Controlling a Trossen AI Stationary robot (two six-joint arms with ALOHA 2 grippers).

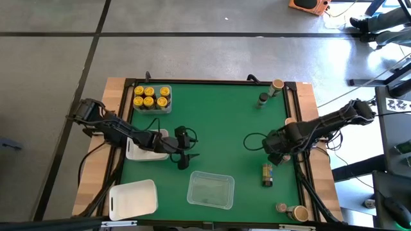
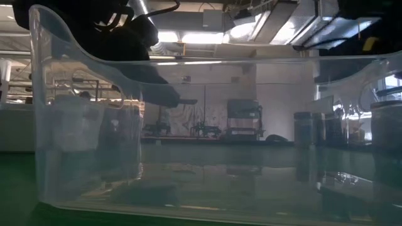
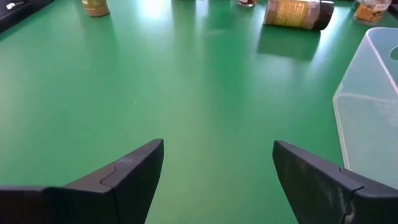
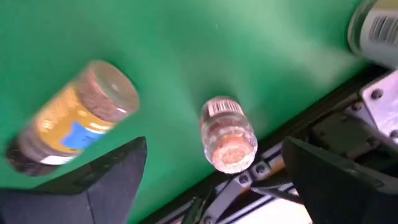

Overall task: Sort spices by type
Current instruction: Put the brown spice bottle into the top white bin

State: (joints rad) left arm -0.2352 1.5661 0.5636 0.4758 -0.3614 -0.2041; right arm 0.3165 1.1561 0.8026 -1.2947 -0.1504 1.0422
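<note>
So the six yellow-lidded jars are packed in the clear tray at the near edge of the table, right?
Not quite. The yellow-lidded jars sit in a small tray at the far left corner of the mat. The clear tray at the near edge holds no jars, as the high view shows.

Six jars (image 1: 151,97) sit in the far-left tray (image 1: 168,104); one jar (image 1: 268,174) lies right of the near tray (image 1: 210,190)
</note>
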